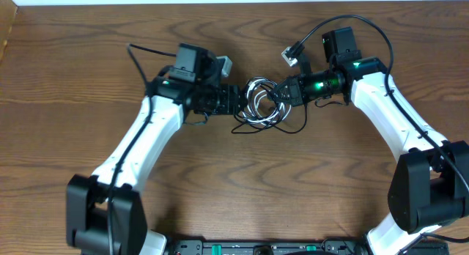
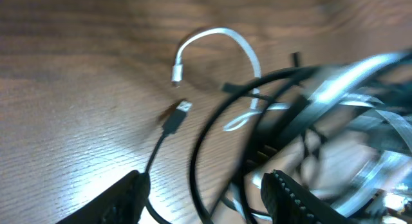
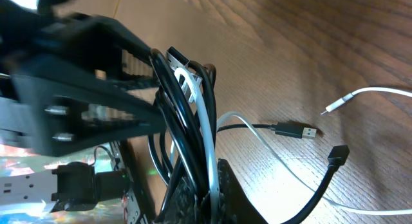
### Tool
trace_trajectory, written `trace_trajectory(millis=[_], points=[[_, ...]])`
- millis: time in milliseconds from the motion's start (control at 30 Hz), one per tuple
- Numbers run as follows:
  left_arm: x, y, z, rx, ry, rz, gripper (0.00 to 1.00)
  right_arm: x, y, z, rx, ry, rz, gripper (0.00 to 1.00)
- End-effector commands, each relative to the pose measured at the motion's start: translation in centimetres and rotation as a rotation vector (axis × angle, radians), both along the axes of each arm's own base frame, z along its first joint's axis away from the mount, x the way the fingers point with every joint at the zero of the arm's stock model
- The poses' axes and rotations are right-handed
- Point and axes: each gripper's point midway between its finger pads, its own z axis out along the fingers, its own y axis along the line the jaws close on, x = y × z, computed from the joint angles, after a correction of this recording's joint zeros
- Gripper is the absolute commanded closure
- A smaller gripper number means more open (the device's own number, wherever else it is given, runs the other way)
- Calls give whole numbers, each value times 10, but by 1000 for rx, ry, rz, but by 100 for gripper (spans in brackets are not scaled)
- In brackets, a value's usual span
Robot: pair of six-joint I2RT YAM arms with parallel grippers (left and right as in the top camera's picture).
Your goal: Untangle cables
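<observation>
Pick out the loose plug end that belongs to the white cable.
The slim white plug; the metal-tipped USB plug and the squarish plug near it are both black.

Overhead: bright, even light; table (image 1: 66,72) sharp, shadows faint and soft.
Left wrist: cables (image 2: 193,161) near the lens blurred; pale glare on wood.
Right wrist: left side out of focus; bright sheen low on wood.

The looped bundle of thin cables (image 1: 258,102) pairs a black cord (image 2: 168,129) with a white cord (image 2: 219,33). The wooden table (image 1: 220,182) is warm brown with darker wavy grain; the robot arm shells (image 1: 139,145) are white with black joints.
</observation>
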Motion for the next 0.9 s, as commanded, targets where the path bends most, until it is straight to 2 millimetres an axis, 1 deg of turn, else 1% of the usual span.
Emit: trace_trajectory(millis=[0,33,100,233,333,367,400,533,667,867], points=[[7,4,-23,92,11,7,46,-6,5,15,42,-29,35,99],[7,4,-29,105,22,7,49,-7,5,15,42,-27,35,99],[8,7,-40,135,38,15,60,-7,5,15,42,-26,35,99],[12,19,-57,210,54,46,73,-6,3,16,46,-23,28,99],[16,29,-63,272,43,71,80,-7,2,26,101,-17,37,99],[17,31,-63,282,39,77,81,-8,1,30,121,-16,40,99],[18,33,-63,292,35,81,85,-8,-1,34,141,-15,42,99],[21,40,-65,336,21,101,90,-9,-9,55,235,-24,51,99],[24,45,-65,352,14,114,92,-10,-21,83,319,-66,54,99],[29,61,-66,379,15,154,92,-12,-42,113,321,-152,11,99]])
